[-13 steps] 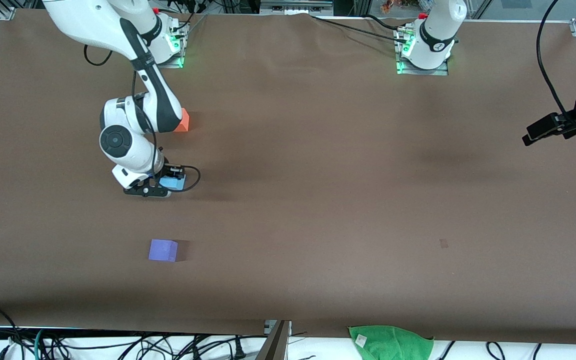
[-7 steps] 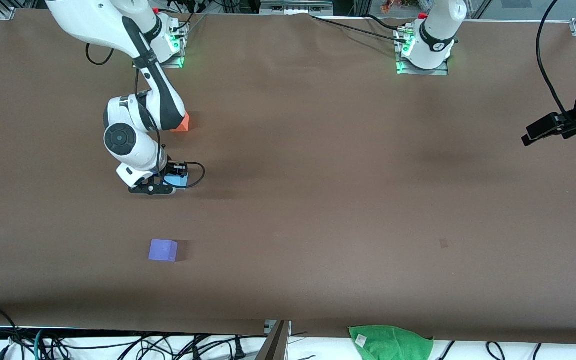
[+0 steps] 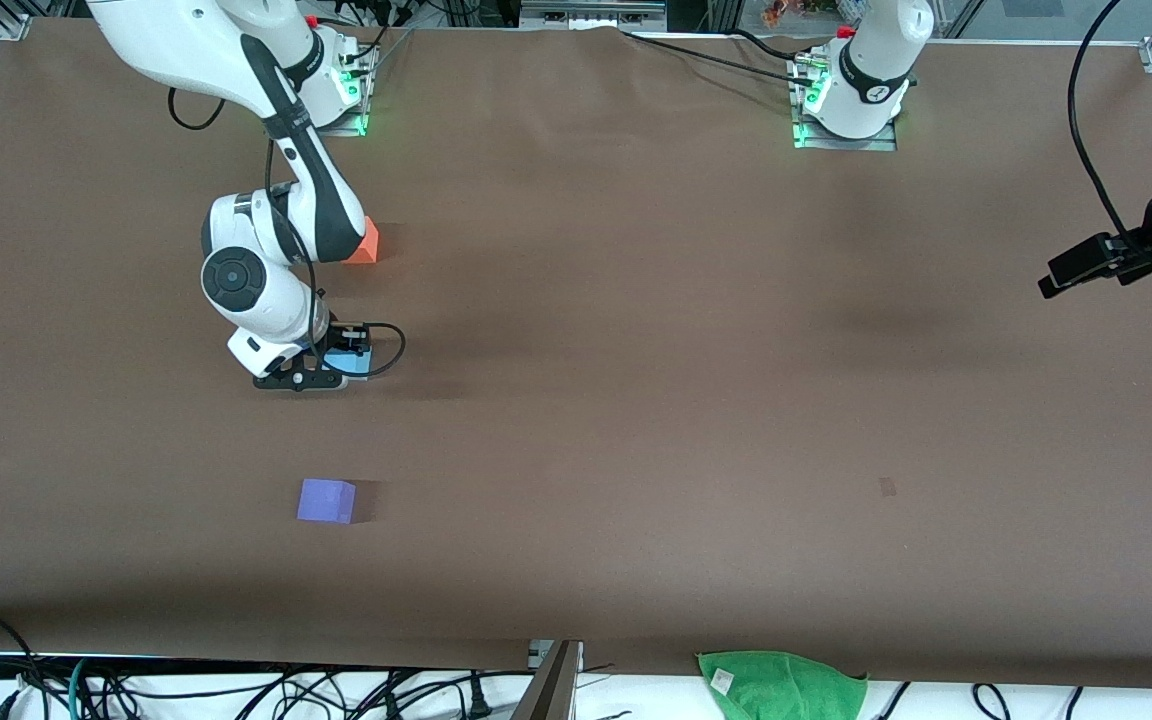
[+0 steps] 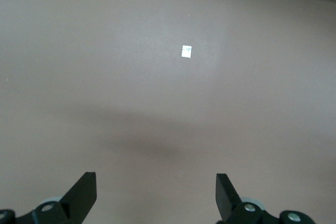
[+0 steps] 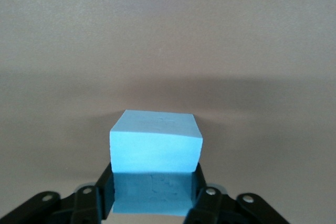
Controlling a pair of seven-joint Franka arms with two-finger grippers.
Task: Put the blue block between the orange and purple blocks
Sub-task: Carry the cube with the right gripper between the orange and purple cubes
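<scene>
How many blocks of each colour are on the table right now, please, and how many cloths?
Blue block: 1, between the right gripper fingers
Orange block: 1
Purple block: 1
Green cloth: 1, at the table edge nearest the front camera
Total: 4 things, 3 of them blocks
</scene>
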